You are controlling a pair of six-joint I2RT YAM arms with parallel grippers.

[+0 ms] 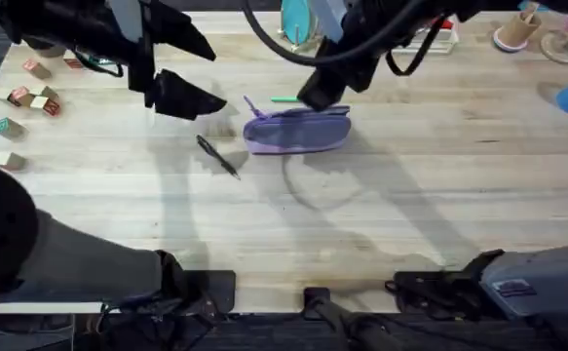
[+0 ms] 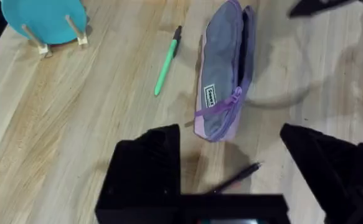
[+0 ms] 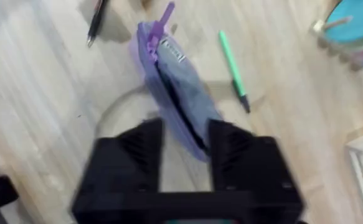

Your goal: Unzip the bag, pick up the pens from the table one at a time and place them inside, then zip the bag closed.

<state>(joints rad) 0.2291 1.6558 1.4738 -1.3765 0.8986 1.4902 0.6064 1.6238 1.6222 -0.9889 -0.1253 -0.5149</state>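
Observation:
The lavender bag (image 1: 296,130) lies mid-table, its zipper parted into a dark slit (image 2: 248,50). Just beyond it rests the green pen (image 1: 284,99) (image 2: 167,62). The black pen (image 1: 217,156) (image 2: 234,179) lies on the bag's near left. My left gripper (image 1: 181,97) hangs open above the table left of the bag, over the black pen (image 2: 231,158). The right gripper (image 1: 321,94) hovers over the bag's right end, open by a narrow gap (image 3: 186,146), with the bag (image 3: 172,87) seen between its fingers.
Small wooden blocks (image 1: 28,97) are scattered at the table's (image 1: 410,214) far left. A teal plate on a wooden stand (image 1: 298,24) (image 2: 44,22) stands behind the bag, with more items at the back right (image 1: 517,29).

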